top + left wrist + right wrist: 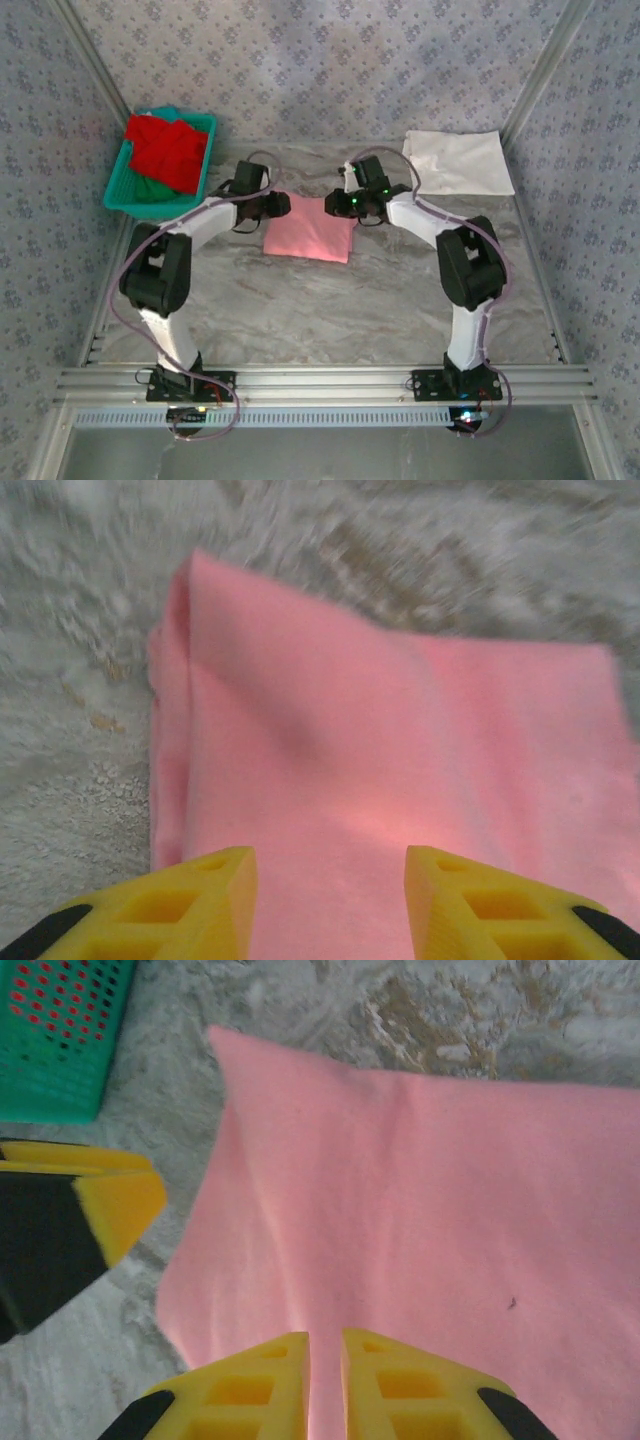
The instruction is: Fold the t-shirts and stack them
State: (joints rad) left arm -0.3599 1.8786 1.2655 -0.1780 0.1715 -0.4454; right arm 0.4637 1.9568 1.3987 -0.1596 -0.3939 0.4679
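A light pink t-shirt [308,228] lies folded into a flat rectangle in the middle of the table. My left gripper [284,206] hovers at its far left corner, open, with the pink cloth [400,740] beneath the spread jaws [330,865]. My right gripper [336,205] is at the far right corner. Its jaws [325,1345] stand only a narrow slit apart over the pink cloth [420,1190], and whether cloth is pinched I cannot tell. A white t-shirt [458,160] lies folded at the back right. A red t-shirt [165,150] and a green one [150,188] are heaped in the basket.
The teal plastic basket [207,126] stands at the back left, and its perforated wall [55,1040] appears in the right wrist view. One yellow finger of the left gripper [110,1210] reaches in from the left there. Patterned walls enclose the marble table [330,310].
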